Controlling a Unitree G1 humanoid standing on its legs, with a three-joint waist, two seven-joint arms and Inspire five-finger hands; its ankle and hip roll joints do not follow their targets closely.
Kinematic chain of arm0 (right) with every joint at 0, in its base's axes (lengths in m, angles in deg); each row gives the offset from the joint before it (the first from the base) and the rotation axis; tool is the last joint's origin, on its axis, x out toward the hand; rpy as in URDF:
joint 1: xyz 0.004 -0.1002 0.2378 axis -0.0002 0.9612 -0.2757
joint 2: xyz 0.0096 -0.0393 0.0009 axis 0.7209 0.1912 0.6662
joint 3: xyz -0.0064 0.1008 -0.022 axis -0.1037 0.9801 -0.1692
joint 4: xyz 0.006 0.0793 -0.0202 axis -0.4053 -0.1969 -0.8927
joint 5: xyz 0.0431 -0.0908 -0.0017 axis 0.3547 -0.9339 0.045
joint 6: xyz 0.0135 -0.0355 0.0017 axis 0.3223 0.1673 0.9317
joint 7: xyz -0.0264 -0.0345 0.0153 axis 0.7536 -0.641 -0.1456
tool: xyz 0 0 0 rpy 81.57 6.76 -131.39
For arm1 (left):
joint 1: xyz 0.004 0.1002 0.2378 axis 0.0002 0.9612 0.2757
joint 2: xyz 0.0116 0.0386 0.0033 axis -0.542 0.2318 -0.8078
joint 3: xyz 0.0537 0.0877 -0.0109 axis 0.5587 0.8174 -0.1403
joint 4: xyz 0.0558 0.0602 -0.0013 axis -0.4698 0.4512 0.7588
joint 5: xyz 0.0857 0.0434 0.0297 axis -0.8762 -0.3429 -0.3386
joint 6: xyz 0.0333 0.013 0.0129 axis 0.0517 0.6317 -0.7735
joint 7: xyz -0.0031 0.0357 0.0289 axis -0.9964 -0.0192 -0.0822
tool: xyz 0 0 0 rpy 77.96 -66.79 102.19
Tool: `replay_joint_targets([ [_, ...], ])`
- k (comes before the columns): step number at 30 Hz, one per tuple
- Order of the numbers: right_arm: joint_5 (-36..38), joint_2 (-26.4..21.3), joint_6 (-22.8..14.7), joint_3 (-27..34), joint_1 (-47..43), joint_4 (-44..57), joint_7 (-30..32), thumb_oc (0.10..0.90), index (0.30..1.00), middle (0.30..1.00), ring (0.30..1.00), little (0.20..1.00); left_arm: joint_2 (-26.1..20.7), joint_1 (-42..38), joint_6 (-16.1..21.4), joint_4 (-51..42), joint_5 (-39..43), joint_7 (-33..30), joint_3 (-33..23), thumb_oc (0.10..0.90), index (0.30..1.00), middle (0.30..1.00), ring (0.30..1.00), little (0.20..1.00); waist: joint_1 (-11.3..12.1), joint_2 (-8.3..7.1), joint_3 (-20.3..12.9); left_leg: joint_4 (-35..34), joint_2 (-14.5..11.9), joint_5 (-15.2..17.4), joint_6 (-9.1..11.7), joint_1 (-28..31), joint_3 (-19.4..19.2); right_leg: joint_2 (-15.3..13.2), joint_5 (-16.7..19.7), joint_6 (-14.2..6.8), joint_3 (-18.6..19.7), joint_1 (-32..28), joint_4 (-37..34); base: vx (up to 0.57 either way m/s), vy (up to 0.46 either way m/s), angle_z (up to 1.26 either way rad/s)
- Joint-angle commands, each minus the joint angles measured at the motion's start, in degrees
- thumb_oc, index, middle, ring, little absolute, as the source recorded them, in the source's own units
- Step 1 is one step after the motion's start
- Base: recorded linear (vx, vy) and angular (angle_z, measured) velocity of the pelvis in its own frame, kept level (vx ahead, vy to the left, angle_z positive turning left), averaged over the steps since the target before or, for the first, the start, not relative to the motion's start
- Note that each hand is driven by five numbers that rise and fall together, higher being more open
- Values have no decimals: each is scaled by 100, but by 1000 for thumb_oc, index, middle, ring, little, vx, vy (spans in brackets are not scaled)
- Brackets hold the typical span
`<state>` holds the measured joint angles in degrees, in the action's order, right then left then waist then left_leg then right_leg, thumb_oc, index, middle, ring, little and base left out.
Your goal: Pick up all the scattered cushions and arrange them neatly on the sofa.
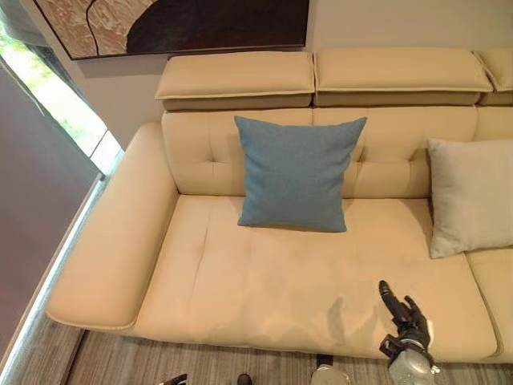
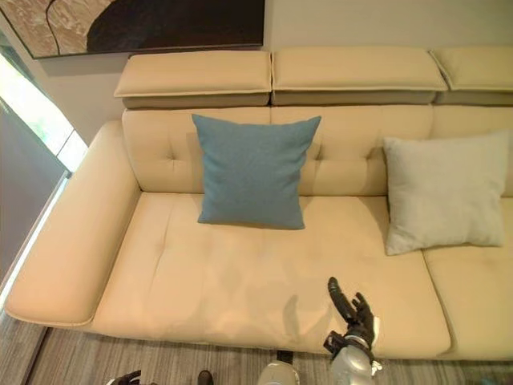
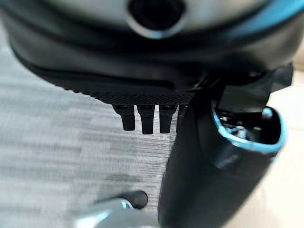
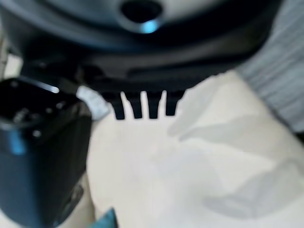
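Note:
A blue cushion point(image 1: 295, 172) stands upright against the backrest of the cream sofa point(image 1: 264, 281), near its left end. A pale grey cushion point(image 2: 442, 191) leans on the backrest to the right of it. My right hand point(image 1: 405, 311) hovers over the front edge of the seat, below and right of the blue cushion, fingers straight and empty; its fingers point(image 4: 142, 104) point out over the cream seat in the right wrist view. My left hand point(image 3: 147, 116) hangs over the grey floor with straight fingers, holding nothing.
The sofa's wide left armrest point(image 1: 112, 249) ends by a bright window point(image 1: 56, 104). Padded headrests point(image 1: 321, 72) top the backrest, with a dark framed painting point(image 1: 184, 24) above. Grey wood floor point(image 1: 200, 361) runs along the sofa front.

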<state>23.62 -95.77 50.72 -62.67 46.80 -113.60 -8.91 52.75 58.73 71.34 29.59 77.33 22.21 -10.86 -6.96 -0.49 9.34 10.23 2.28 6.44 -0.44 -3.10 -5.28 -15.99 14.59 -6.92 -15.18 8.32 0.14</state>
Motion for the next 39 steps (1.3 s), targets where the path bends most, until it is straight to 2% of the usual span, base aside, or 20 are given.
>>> replay_joint_targets([
  [1, -228, -234, -290, 178, -287, 522, -68, 800, 900, 900, 900, 900, 69, 252, -185, 249, -630, -30, 118, 800, 900, 900, 900, 900, 255, 122, 250, -807, -180, 692, -94, 802, 143, 90, -1052, -339, -106, 432, 1077, -465, 44, -58],
  [3, -208, -198, -288, 206, -239, 436, -86, 800, 900, 900, 900, 900, 48, 396, -280, 351, -734, 14, 113, 800, 900, 900, 900, 900, 454, 120, 150, -708, -245, 481, -219, 492, -52, 137, -1543, -274, -191, 171, 2177, -447, 6, -39],
  [4, -242, -195, -247, 166, -180, 454, -127, 800, 900, 900, 900, 900, 31, 476, -321, 391, -808, 15, 81, 800, 900, 900, 900, 900, 565, 99, 91, -677, -272, 437, -226, 410, -144, 129, -1767, -210, -238, -141, 2260, -376, -72, -60],
  [6, -280, -188, -204, 84, -117, 550, -226, 800, 900, 900, 900, 900, -26, 529, -358, 416, -843, 5, 15, 800, 900, 900, 900, 900, 789, 11, -21, -574, -302, 292, -234, 141, -304, 32, -1805, -213, -203, -691, 2405, -364, -195, -76],
  [8, -280, -195, -205, -1, -103, 578, -260, 800, 900, 900, 900, 900, -144, 478, -325, 326, -786, -46, 34, 800, 900, 900, 900, 900, 1049, -170, -158, -386, -316, 144, -179, -227, -381, 110, -1782, -275, 53, -1293, 1972, -363, -322, -69],
  [9, -320, -265, -191, -27, -103, 647, -217, 800, 900, 900, 900, 900, -179, 485, -329, 234, -773, -58, 129, 800, 900, 900, 900, 900, 1137, -240, -202, -252, -352, 69, -153, -502, -429, 230, -1932, -291, 244, -1529, 1631, -382, -379, -41],
  [10, -298, -333, -273, 22, -83, 633, -264, 800, 900, 900, 900, 900, -238, 441, -188, 22, -865, -112, 257, 800, 900, 900, 900, 900, 1169, -300, -152, -34, -407, -36, -121, -860, -297, 550, -2482, -132, 631, -1581, 1226, -429, -348, -38],
  [12, -205, -421, -284, 6, -240, 439, -191, 800, 900, 900, 900, 900, -230, 278, -105, -137, -683, -263, 310, 800, 900, 900, 900, 900, 1128, -266, -125, -32, -510, -177, -25, -1062, -337, 681, -2477, -109, 817, -1354, 1151, -360, -292, -24],
  [13, -199, -551, -347, -181, -619, 182, -149, 800, 900, 900, 900, 900, -176, -79, -20, -288, -565, -334, 553, 800, 900, 900, 900, 900, 1122, -164, -99, -184, -708, -543, 169, -1250, -327, 935, -2778, 105, 821, -1533, 501, -331, -328, -17],
  [16, -203, -763, -324, -337, -885, -160, -188, 800, 900, 900, 900, 900, -11, -336, 54, -526, -487, -507, 887, 800, 900, 900, 900, 900, 1029, 40, 35, -715, -900, -1173, 428, -1288, -69, 1163, -2825, 283, 721, -1451, 360, -353, -284, -7],
  [17, -220, -825, -309, -357, -929, -247, -155, 800, 900, 900, 900, 900, 43, -460, 60, -608, -489, -566, 1033, 800, 900, 900, 900, 900, 985, 72, 145, -812, -882, -1206, 493, -1348, -33, 1168, -2788, 324, 697, -1356, 402, -365, -138, -5],
  [19, -244, -879, -256, -371, -968, -433, -132, 800, 900, 900, 900, 900, 160, -623, 81, -663, -443, -595, 1120, 800, 900, 900, 900, 900, 877, 103, 258, -755, -795, -1052, 540, -1252, 121, 1123, -2637, 345, 652, -1192, 431, -368, -83, 7],
  [22, -276, -870, -201, -355, -895, -630, -113, 800, 900, 900, 900, 900, 322, -572, 106, -662, -543, -643, 1274, 800, 900, 900, 900, 900, 706, 59, 242, 102, -612, -329, 491, -1014, 322, 966, -2466, 332, 629, -924, 472, -320, -31, -6],
  [24, -209, -861, -216, -327, -798, -747, -104, 800, 900, 900, 900, 900, 364, -524, 97, -629, -615, -718, 1298, 800, 900, 900, 900, 900, 592, 46, 173, 708, -657, 0, 457, -579, 320, 930, -2387, 357, 604, -768, 517, -245, 1, -10],
  [26, -183, -888, -202, -304, -709, -878, -125, 800, 900, 900, 900, 900, 366, -424, 79, -521, -674, -745, 1282, 800, 900, 900, 900, 900, 535, 94, 80, 903, -545, 195, 481, -59, 600, 999, -2350, 371, 645, -630, 592, -223, 50, -13],
  [27, -127, -921, -212, -279, -668, -978, -152, 800, 900, 900, 900, 900, 391, -362, 39, -306, -767, -742, 1269, 800, 900, 900, 900, 900, 472, 170, 24, 874, -361, 395, 502, 474, 1089, 1155, -2236, 356, 842, -358, 764, -221, 66, -9],
  [30, -99, -922, -211, -290, -665, -1000, -160, 800, 900, 900, 900, 900, 405, -340, 17, -246, -849, -756, 1312, 800, 900, 900, 900, 900, 419, 168, -13, 772, -312, 408, 480, 580, 1241, 1181, -2138, 340, 928, -212, 812, -207, 81, -6],
  [31, -40, -929, -239, -264, -695, -1078, -107, 800, 900, 900, 900, 900, 477, -317, -30, -172, -1239, -736, 1551, 800, 900, 900, 900, 900, 308, 194, -60, 299, -118, 829, 314, 763, 1480, 1206, -1942, 224, 1109, 74, 878, -265, 126, -29],
  [35, 45, -878, -231, -320, -848, -1055, -130, 800, 900, 900, 900, 900, 455, -385, -34, -214, -1537, -740, 1738, 800, 900, 900, 900, 900, 203, 158, -65, -161, 68, 1156, 92, 855, 1405, 1099, -1558, 37, 1224, 318, 801, -252, 161, -38],
  [39, 199, -629, -249, -508, -1050, -801, -242, 800, 900, 900, 900, 900, 418, -520, -48, -158, -1827, -713, 1855, 800, 900, 900, 900, 900, 161, 49, 113, -477, 191, 1002, -42, 723, 1007, 773, -740, -376, 1317, 576, 181, -324, 174, -56],
])
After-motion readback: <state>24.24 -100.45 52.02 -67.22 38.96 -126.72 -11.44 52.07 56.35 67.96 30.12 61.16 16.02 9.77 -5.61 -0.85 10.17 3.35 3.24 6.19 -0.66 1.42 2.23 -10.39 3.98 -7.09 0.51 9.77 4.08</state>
